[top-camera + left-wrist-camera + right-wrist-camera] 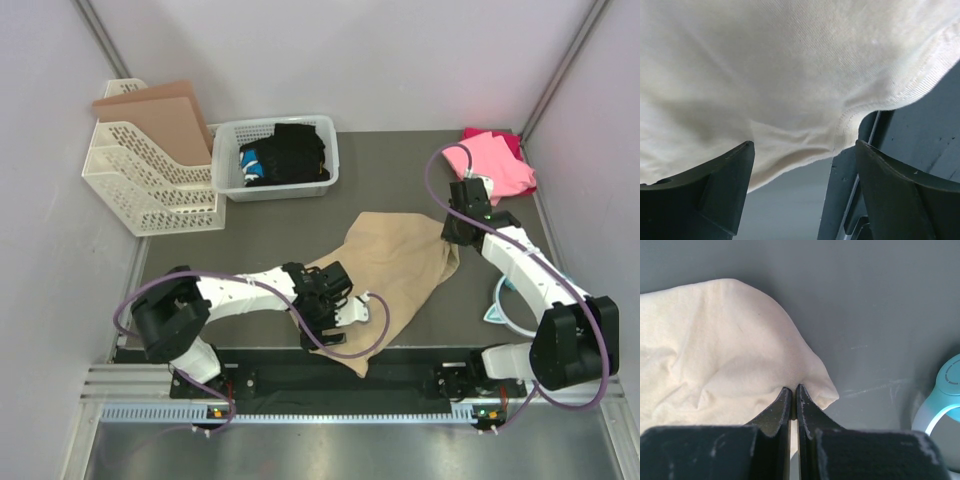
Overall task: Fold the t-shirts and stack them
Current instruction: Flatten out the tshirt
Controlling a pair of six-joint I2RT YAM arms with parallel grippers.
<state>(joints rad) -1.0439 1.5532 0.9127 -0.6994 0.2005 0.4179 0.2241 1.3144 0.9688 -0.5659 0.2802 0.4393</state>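
Right pincer (794,389) clamps tan t-shirt (395,265) corner; left pincer (804,150) agape at hem.

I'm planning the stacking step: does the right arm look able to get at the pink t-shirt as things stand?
Likely not yet: the pink t-shirt lies close by, nothing between, but the right end effector is shut on the tan t-shirt.

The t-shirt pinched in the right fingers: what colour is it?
Plain tan t-shirt; top external view shows it best.
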